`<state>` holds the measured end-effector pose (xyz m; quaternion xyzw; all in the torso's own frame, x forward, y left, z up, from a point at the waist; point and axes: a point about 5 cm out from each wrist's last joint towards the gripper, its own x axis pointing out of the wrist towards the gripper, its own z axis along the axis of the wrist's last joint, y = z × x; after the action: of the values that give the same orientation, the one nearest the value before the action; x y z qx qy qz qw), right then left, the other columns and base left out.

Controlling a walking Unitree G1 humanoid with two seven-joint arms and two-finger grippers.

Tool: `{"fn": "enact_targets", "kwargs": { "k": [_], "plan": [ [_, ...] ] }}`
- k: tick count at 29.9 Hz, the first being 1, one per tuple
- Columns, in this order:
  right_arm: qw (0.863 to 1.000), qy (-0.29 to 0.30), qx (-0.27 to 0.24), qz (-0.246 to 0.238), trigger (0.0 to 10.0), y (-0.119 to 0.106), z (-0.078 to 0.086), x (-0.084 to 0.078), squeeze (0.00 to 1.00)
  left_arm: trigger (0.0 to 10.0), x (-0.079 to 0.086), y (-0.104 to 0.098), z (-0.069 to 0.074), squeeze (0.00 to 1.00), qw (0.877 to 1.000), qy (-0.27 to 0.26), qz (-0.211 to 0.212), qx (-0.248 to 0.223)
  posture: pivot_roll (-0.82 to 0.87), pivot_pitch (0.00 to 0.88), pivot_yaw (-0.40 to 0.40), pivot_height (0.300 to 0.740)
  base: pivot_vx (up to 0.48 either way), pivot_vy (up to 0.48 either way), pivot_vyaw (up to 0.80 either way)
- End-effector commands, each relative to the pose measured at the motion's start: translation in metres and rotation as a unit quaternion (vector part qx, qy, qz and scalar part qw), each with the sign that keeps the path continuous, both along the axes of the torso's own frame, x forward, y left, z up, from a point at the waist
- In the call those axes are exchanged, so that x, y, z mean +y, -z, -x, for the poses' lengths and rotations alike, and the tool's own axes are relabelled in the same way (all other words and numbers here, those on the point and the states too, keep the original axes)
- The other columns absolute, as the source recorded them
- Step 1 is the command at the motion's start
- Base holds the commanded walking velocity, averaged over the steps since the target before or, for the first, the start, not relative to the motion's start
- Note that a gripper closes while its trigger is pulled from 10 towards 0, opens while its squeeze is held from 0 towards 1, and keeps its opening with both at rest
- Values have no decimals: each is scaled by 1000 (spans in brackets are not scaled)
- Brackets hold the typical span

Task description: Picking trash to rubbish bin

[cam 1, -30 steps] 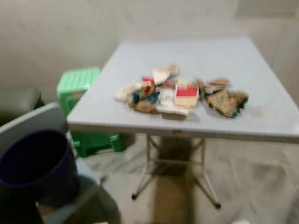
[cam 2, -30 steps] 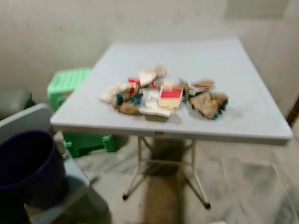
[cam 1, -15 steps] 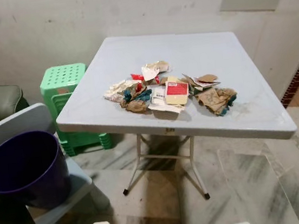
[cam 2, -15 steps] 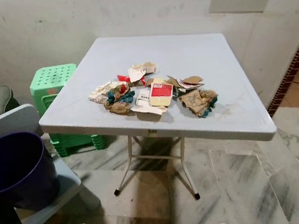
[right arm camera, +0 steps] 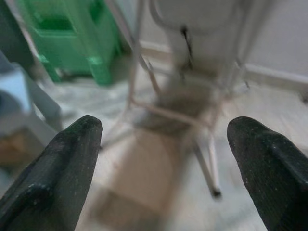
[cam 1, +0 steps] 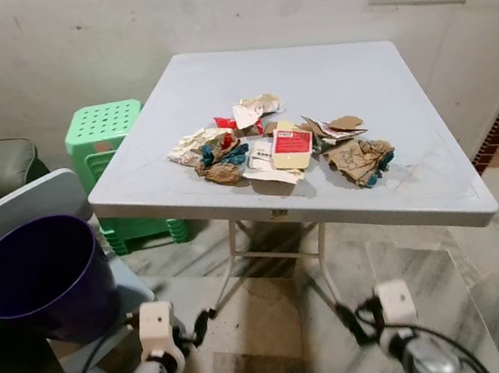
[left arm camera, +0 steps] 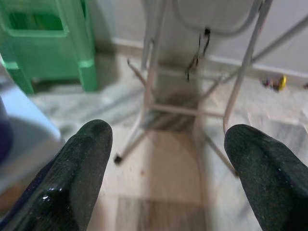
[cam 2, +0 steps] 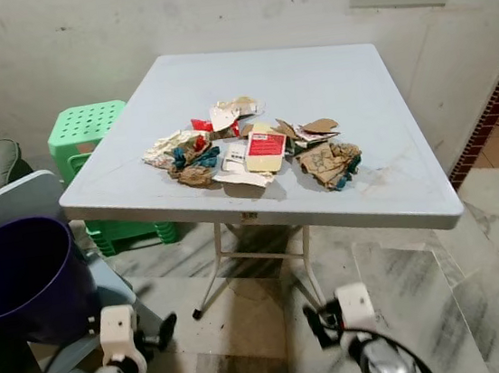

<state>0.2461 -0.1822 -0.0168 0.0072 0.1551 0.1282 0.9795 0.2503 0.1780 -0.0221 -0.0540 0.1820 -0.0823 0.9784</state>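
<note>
Approach stage, by my reading: nothing picked yet, both arms low at the bottom of the frame.

- Left end effector (cam 1: 200, 321), lower left of the head view, fingers spread wide and empty; its wrist camera looks between the two black fingertips (left arm camera: 82, 168) at the folding legs under the desk.
- Right end effector (cam 1: 350, 324), lower centre-right, likewise spread and holding nothing; same under-desk view, blurred.
- Purple rubbish bin (cam 1: 42, 277), left edge of the frame, stands open and upright on a pale blue chair seat (cam 1: 126, 297). Inside looks dark; contents cannot be told.
- Desk (cam 1: 414, 193), pale grey, square, on thin metal legs, fills the middle of the frame. Top is scuffed near the right side.
- Trash pile (cam 1: 281, 144) sits in the centre of the desk: crumpled brown paper, white scraps, teal and red bits, and a yellow packet with a red label (cam 1: 292, 148) lying flat. Pieces touch or overlap.
- Next move, as judged: raise an arm above the desk edge, reach to the near side of the pile, take one piece, then swing left to the bin. Overlapping scraps may drag along.
- Beyond: green plastic stool (cam 1: 106, 131) at upper left beside the desk, dark cushion at far left, bare plaster wall (cam 1: 77, 44), marble-pattern floor (cam 1: 423, 265).
</note>
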Motion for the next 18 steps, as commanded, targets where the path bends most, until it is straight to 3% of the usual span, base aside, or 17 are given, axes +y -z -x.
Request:
{"fn": "enact_targets", "kwargs": {
  "k": [1, 6, 8, 11, 15, 18],
  "plan": [
    [999, -15, -46, -13, 10000, -12, -5, 6, 0, 10000, 2, -15, -12, 0, 999, 0, 2, -48, 65, 7, 10, 715, 0, 0, 0],
    [989, -15, -140, -56, 10000, -46, -22, 14, 0, 10000, -1, -49, -33, 0, 990, 7, 34, -136, 66, 15, 14, 715, 0, 0, 0],
    [981, 3, -174, -84, 10000, -63, -33, 16, 0, 10000, -5, -65, -40, 0, 984, 20, 27, -175, 67, 17, 14, 715, 0, 0, 0],
    [977, 4, -194, -93, 10000, -73, -38, 18, 0, 10000, -7, -72, -45, 0, 982, 27, 26, -187, 69, 16, 12, 715, 0, 0, 0],
    [965, 9, -239, -107, 10000, -102, -51, 21, 0, 10000, -13, -97, -57, 0, 972, 51, 8, -230, 73, 12, 8, 715, 0, 0, 0],
    [964, 15, -253, -83, 10000, -112, -58, 15, 0, 10000, -12, -108, -64, 0, 968, 55, 6, -244, 73, 8, 7, 715, 0, 0, 0]
  ]
}}
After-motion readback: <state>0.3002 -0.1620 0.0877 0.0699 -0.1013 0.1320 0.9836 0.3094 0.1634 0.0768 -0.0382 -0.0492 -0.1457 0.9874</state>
